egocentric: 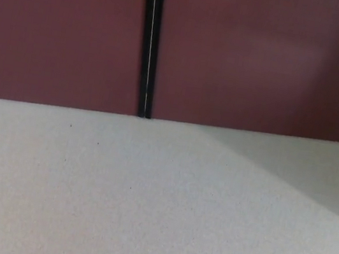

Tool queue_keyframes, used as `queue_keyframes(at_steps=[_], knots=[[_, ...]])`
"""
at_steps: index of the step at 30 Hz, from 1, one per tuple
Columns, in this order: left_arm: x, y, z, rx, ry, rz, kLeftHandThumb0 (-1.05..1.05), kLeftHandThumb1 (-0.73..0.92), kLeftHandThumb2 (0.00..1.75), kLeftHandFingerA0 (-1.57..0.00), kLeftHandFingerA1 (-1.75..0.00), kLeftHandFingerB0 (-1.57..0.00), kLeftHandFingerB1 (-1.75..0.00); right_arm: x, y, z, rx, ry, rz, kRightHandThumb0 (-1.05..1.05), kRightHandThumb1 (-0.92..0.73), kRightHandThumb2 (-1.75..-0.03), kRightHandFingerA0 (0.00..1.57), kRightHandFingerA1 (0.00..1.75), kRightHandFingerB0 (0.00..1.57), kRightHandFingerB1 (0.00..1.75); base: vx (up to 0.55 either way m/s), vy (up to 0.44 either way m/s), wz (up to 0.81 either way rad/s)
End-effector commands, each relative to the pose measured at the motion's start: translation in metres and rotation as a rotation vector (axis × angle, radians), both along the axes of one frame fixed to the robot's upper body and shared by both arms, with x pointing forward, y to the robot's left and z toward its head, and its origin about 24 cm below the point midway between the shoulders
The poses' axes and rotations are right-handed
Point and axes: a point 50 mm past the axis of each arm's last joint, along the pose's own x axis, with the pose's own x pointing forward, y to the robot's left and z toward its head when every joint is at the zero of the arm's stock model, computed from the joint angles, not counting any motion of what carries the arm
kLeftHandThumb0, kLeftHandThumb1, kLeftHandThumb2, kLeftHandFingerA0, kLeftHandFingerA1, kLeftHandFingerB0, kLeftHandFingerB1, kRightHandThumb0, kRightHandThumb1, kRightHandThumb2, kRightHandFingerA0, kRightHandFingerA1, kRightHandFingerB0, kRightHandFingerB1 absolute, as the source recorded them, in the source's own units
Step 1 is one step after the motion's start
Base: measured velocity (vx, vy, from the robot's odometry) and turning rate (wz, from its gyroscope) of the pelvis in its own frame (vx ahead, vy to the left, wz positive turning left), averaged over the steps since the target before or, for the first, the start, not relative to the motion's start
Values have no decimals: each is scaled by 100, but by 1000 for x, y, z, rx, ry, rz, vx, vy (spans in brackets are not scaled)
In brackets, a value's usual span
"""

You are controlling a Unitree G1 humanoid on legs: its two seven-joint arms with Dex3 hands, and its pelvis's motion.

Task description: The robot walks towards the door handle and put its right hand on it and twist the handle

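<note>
Ahead of me I see only dark red wall panels (63, 26), a black seam (149, 40), pale speckled floor (113, 195) — no hands, no door handle, so I cannot tell their state.

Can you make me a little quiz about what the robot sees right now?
1. True or false: a door handle shows in the head view.
2. What colour is the wall behind the floor? A) dark red B) green C) yellow
3. Fill in: a thin black ____ runs straight up the wall.

Key: 1 false, no handle and neither hand shows. 2 A. 3 strip.
</note>
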Motion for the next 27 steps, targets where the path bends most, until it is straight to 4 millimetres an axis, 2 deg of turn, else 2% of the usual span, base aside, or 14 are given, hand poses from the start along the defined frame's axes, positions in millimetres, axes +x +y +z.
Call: queue_keyframes(at_steps=[1, 11, 14, 15, 18, 22, 27], knots=[[-7, 5, 1, -4, -12, 7, -18, 59, 58, -60, -48, -43, -38, -3, 3, -2, 5, 10, -35, -29, -66, -60, 78, 62, 55, 40, 0, 0, 0], [-9, 7, 2, 17, 15, -27, -18, 59, 58, -61, -48, -44, -39, -9, 4, -4, 4, 33, -33, -29, -66, -60, 82, 62, 58, 41, 0, 0, 0], [-7, 8, 2, 25, 18, -36, -19, 58, 57, -65, -49, -48, -40, -6, 4, -4, 2, 33, -25, -29, -67, -60, 80, 58, 58, 42, 0, 0, 0], [0, 7, 4, 28, 9, -42, -19, 58, 57, -66, -49, -49, -40, 1, 5, -2, -2, 18, -20, -29, -67, -60, 81, 58, 58, 42, 0, 0, 0], [4, 6, 4, 12, -1, -46, -19, 58, 57, -70, -51, -48, -40, 6, 5, -1, 1, 5, -32, -29, -67, -60, 83, 62, 58, 42, 0, 0, 0], [-4, 8, 3, 15, 24, -62, -19, 58, 57, -72, -52, -46, -40, 3, 9, -4, 8, 22, -32, -29, -67, -60, 82, 62, 58, 42, 0, 0, 0], [-4, 9, 4, 27, 44, -88, -22, 58, 57, -75, -53, -46, -39, 2, 9, -4, 10, 32, -16, -29, -66, -59, 83, 60, 58, 42, 0, 0, 0]])
